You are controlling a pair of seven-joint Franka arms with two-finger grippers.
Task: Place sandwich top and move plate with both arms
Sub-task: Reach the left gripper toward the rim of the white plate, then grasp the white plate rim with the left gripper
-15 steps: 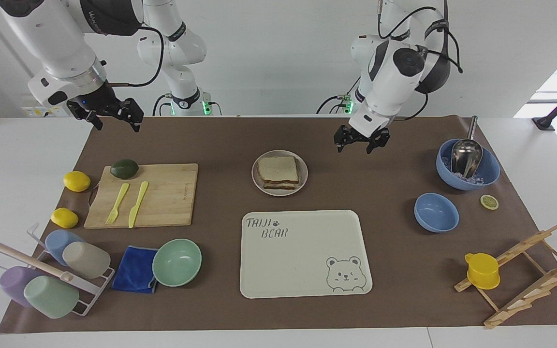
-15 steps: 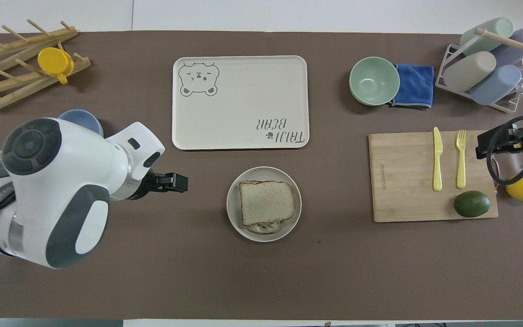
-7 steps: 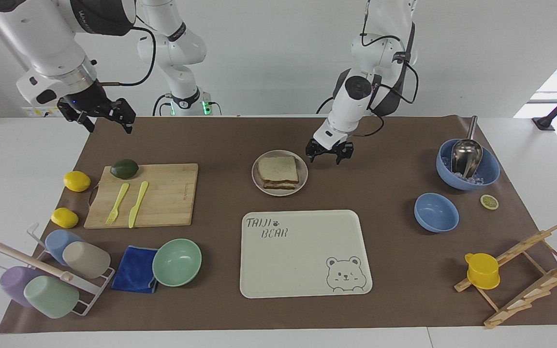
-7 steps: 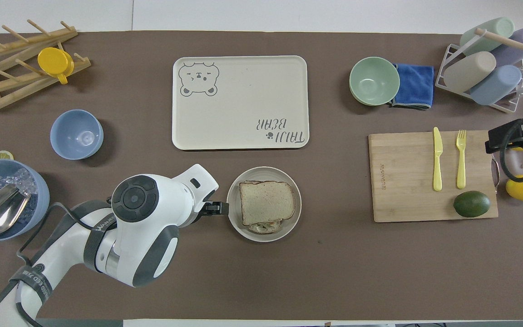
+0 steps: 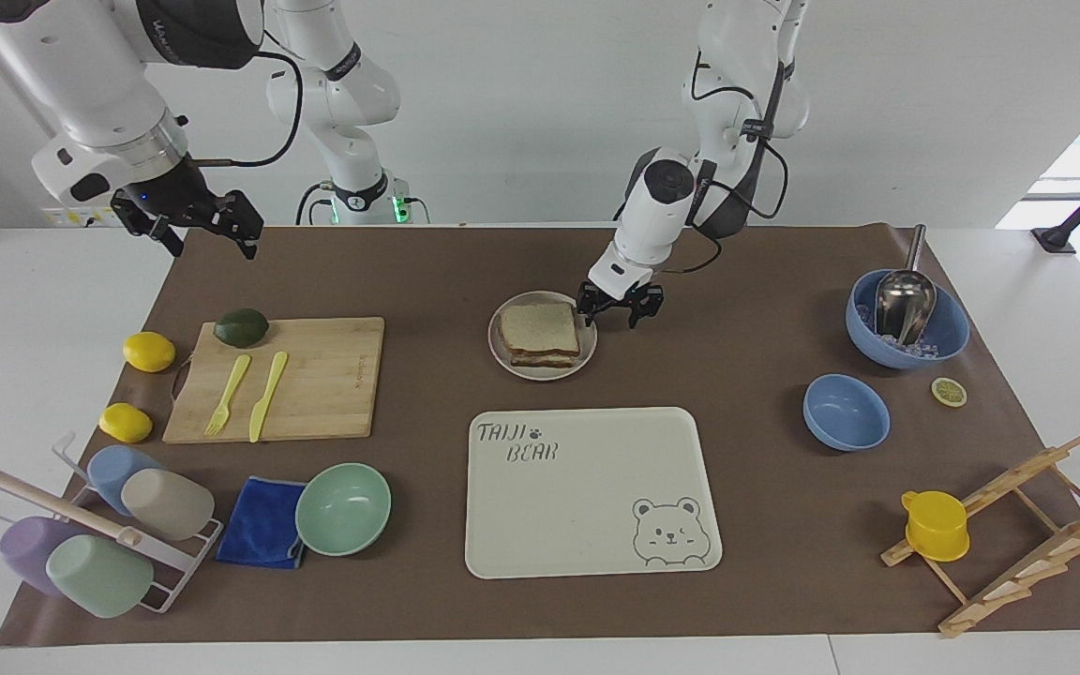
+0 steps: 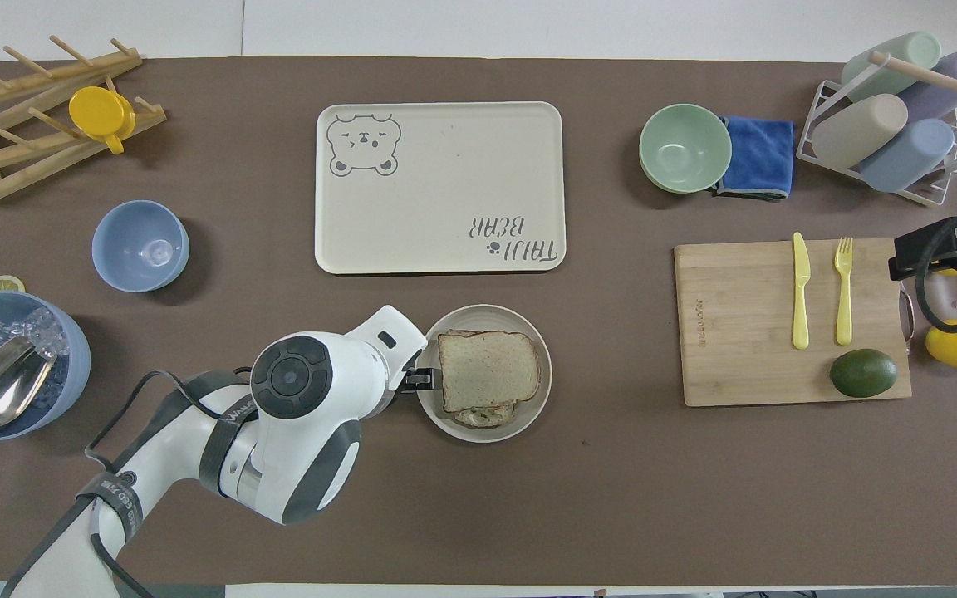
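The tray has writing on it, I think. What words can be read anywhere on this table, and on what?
"TAIJI BEAR" with a paw mark: printed on the cream tray, beside a bear's face.
Small burned-in mark on the cutting board: too small to read.
Lettering on the left arm's grey band: too blurred to read.

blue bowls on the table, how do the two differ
The larger blue bowl is deeper, holds ice and a metal scoop, and sits nearer the robots. The smaller blue bowl is shallower and empty, and sits farther from the robots, closer to the tray. A lemon slice lies beside the larger one. Both are round, upright and at the left arm's end of the table.
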